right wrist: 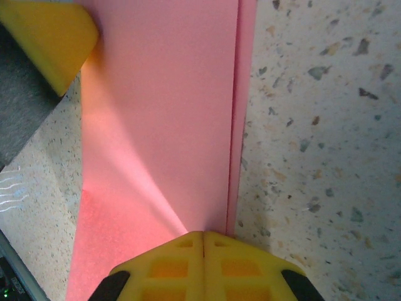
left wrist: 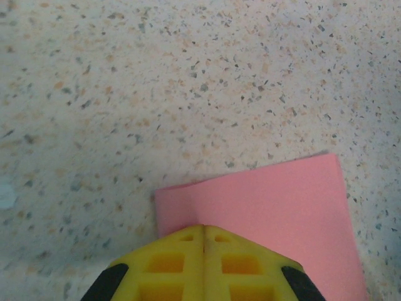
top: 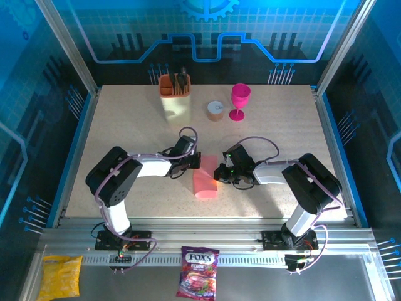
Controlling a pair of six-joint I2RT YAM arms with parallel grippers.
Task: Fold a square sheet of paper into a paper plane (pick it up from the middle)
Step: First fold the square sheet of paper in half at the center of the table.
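At the left of the pair, the left claw (left wrist: 203, 229) is closed, its yellow pads pressed together with nothing between them. Its tip rests on the far-left end of the square sheet of paper (left wrist: 269, 213). It seems to pin the sheet rather than grip it. The risk on this side is drag. If the arm shifts sideways with the tip down, the thin paper will probably slide or wrinkle on the smooth speckled surface (top: 125, 125) instead of holding its place.

Between the two arms, the paper lies near the middle of the surface, already doubled into a narrow salmon-pink band. From the right wrist, the upper layer stops just short of the lower one, leaving a thin strip showing along the right edge. That offset could carry into each further fold and leave the plane lopsided.

To the right, the right claw (right wrist: 203, 235) is also closed, most likely with paper between its pads. Its tip is set on the paper just beside that layered edge. One finger (right wrist: 47, 37) of the left claw shows close by at the paper's other end. With both tips so near each other, a crossing move could knock them together. Pressing in opposite directions could buckle or tear the sheet. Lifting the paper from here also looks hard, since the left claw's closed pads have no edge to catch.
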